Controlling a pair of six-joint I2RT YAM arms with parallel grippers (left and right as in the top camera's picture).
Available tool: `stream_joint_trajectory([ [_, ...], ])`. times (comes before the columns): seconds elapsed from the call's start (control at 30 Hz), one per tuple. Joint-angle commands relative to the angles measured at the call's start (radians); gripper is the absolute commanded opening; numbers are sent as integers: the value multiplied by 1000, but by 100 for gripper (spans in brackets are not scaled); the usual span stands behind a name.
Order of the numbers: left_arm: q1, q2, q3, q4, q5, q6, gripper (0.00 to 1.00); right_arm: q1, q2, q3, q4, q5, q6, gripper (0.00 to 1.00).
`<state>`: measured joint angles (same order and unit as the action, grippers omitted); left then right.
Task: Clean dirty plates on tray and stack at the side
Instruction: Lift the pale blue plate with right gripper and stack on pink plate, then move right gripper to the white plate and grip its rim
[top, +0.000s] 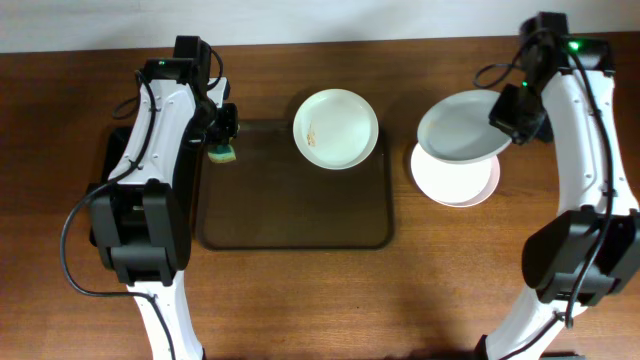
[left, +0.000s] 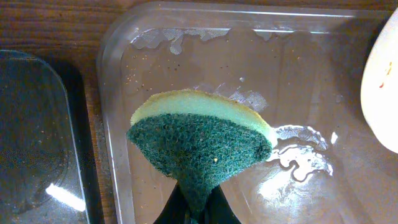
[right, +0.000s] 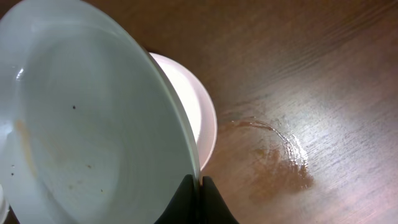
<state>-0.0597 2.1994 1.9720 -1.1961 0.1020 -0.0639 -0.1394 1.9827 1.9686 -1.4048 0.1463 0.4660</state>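
Streaked plate (top: 336, 128) lies at the far right of the tray (top: 290, 205). Held plate (top: 455, 128) hangs tilted over the bottom plate (top: 455, 188), which rests on the table (top: 300, 300) right of the tray. My right gripper (right: 196, 190) is clamped on the held plate's rim. My left gripper (left: 198, 208) pinches a sponge (left: 199, 140) above the tray's far left corner. Step in hand, as I judge it: stacking plate 2. Next move: level it, centre it over the bottom plate, lower, release.
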Motion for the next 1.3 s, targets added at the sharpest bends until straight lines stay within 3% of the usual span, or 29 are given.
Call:
stream_joint_trajectory([
  [0.0, 1, 0, 7, 3, 14, 19, 1, -27, -29, -102, 53, -38, -25, 4],
  [0.2, 1, 0, 7, 6, 14, 19, 1, -26, -28, -358, 255, -38, -24, 5],
  [0.23, 1, 0, 7, 6, 14, 19, 1, -26, -28, -397, 282, -38, -24, 11],
  [0.27, 1, 0, 7, 6, 14, 19, 1, -26, -28, -430, 303, -38, -24, 23],
  [0.3, 1, 0, 7, 6, 14, 19, 1, -26, -28, -445, 311, -38, -24, 43],
  [0.33, 1, 0, 7, 6, 14, 19, 1, -26, -28, -452, 313, -38, -24, 57],
  [0.4, 1, 0, 7, 6, 14, 19, 1, -25, -30, -440, 304, -46, -25, 66],
  [0.6, 1, 0, 7, 5, 14, 19, 1, 59, -82, -250, 292, -261, -90, 69],
  [0.73, 1, 0, 7, 5, 14, 19, 1, 241, -60, -261, 463, -259, 93, 64],
  [0.83, 1, 0, 7, -6, 14, 19, 1, 378, 14, -269, 539, -153, 226, 62],
  [0.93, 1, 0, 7, -5, 14, 19, 1, 441, 90, -269, 610, -143, 244, 57],
  [1.13, 1, 0, 7, -6, 14, 19, 1, 486, 201, -269, 597, -90, 314, 52],
  [1.27, 1, 0, 7, -1, 14, 20, 1, 489, 232, -269, 505, -164, 321, 50],
])
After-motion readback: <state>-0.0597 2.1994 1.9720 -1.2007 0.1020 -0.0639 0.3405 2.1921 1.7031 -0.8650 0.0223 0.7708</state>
